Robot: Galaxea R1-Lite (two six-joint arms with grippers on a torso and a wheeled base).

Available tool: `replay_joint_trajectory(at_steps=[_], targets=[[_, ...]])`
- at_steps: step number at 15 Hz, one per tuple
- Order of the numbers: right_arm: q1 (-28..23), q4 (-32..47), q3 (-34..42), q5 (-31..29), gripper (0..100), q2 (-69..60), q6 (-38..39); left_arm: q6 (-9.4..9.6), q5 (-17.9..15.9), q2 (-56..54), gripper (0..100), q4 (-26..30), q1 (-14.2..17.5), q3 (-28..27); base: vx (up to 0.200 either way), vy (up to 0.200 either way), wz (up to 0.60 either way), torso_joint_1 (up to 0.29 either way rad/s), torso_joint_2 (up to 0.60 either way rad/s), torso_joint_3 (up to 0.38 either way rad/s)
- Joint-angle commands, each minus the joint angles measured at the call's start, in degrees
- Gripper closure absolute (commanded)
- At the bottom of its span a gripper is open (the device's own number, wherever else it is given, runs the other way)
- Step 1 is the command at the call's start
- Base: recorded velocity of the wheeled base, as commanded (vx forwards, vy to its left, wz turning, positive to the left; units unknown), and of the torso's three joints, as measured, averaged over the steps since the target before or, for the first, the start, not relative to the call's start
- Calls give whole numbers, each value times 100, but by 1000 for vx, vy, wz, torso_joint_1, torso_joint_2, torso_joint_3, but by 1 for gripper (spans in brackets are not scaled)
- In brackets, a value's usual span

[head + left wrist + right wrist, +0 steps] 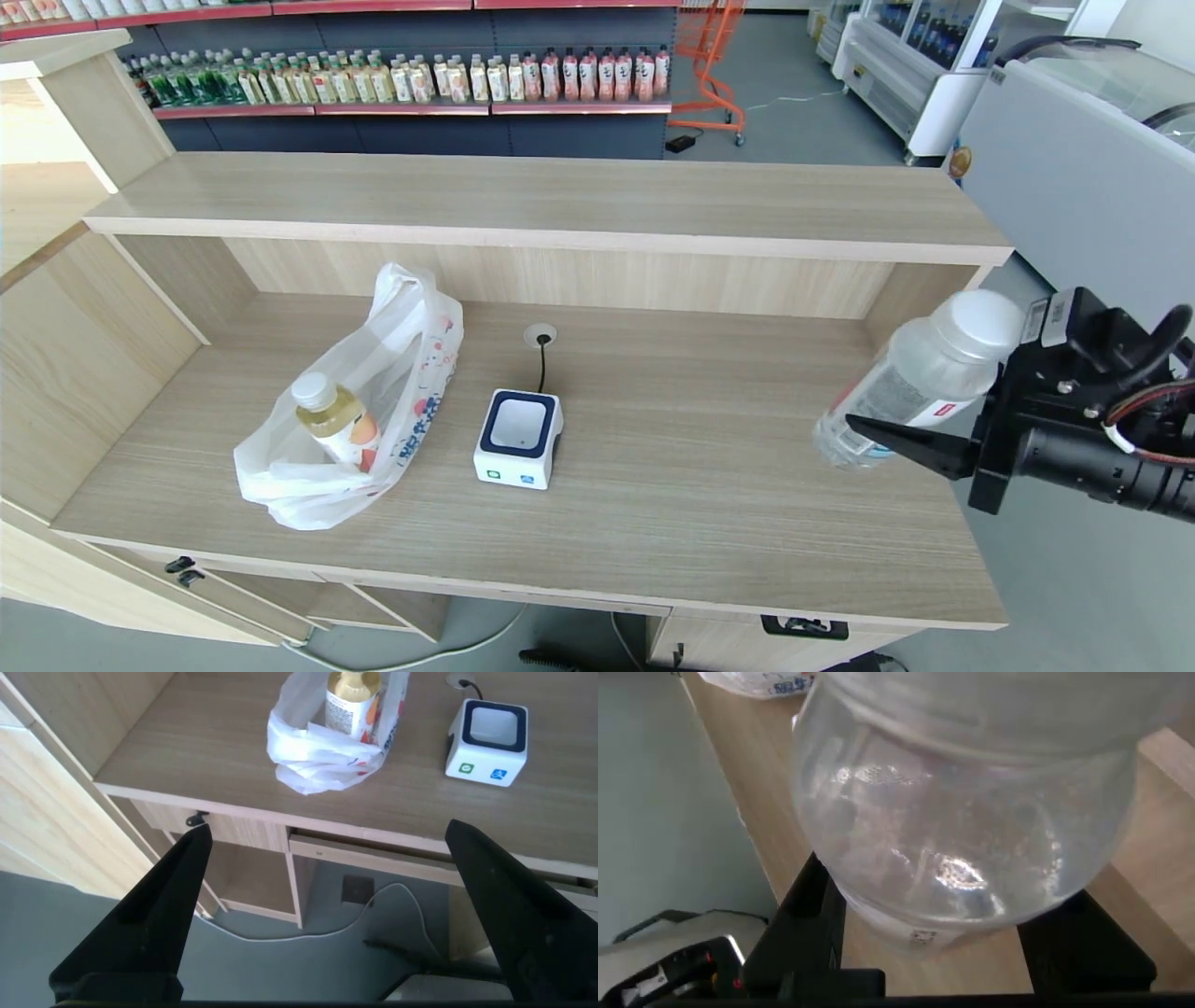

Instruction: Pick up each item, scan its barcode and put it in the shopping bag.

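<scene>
The right tool (878, 411) is clamped on a clear water bottle (920, 378), one dark finger showing under the label and the other hidden behind the bottle. The water bottle hangs in the air over the right end of the tabletop (700, 467), tilted, with its white cap (980, 322) pointing to about 2 o'clock and its base to about 8 o'clock. In the right wrist view the rounded shoulder sits between the two fingers (799, 924).

The barcode scanner (518, 437), a small white box with a dark-framed window on top, stands near the middle of the tabletop, well apart from the water bottle, which is at its 3 o'clock. Its black cable (541, 359) runs off toward 12 o'clock into a round port (540, 334) in the wood.

At the scanner's 9 o'clock, just beside it, lies the shopping bag (280, 467) (thin white plastic, slumped and open). A tea bottle (334, 420) with a pale cap leans inside it.

The left tool (329, 829) is spread wide with nothing between its fingers, out in front of the tabletop's near edge and higher than it, with the shopping bag and scanner beyond it.

Behind the raised ledge (560, 201) stand store shelves (420, 79) lined with drink bottles.
</scene>
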Motion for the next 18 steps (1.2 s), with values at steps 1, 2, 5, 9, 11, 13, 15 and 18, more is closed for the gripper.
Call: replay_joint_trajectory(at_steps=[1, 2, 5, 9, 11, 13, 15, 18], targets=[[-438, 57, 252, -463, 100, -415, -369, -1, 1, 6, 0, 4, 0, 0, 0, 0, 0, 0, 0, 0], [-430, 39, 340, -849, 100, -486, -668, -1, 1, 6, 0, -5, 0, 0, 0, 0, 0, 0, 0, 0], [-438, 31, 340, -1140, 100, -521, -1732, -1, 1, 6, 0, 4, 0, 0, 0, 0, 0, 0, 0, 0], [-368, 31, 226, -1386, 100, -591, -2637, -1, 1, 6, 0, -5, 0, 0, 0, 0, 0, 0, 0, 0], [-377, 31, 243, -1386, 100, -635, -2716, -1, 1, 6, 0, 4, 0, 0, 0, 0, 0, 0, 0, 0], [-368, 31, 261, -1394, 100, -679, -2760, -1, 1, 6, 0, 4, 0, 0, 0, 0, 0, 0, 0, 0], [-368, 31, 278, -1403, 100, -679, -2760, -10, 10, 6, 0, -5, 0, 0, 0, 0, 0, 0, 0, 0], [-298, 48, 287, -1447, 100, -670, -2637, -28, 10, 6, 0, -5, 0, 0, 0, 200, 0, 4, 4, 2]])
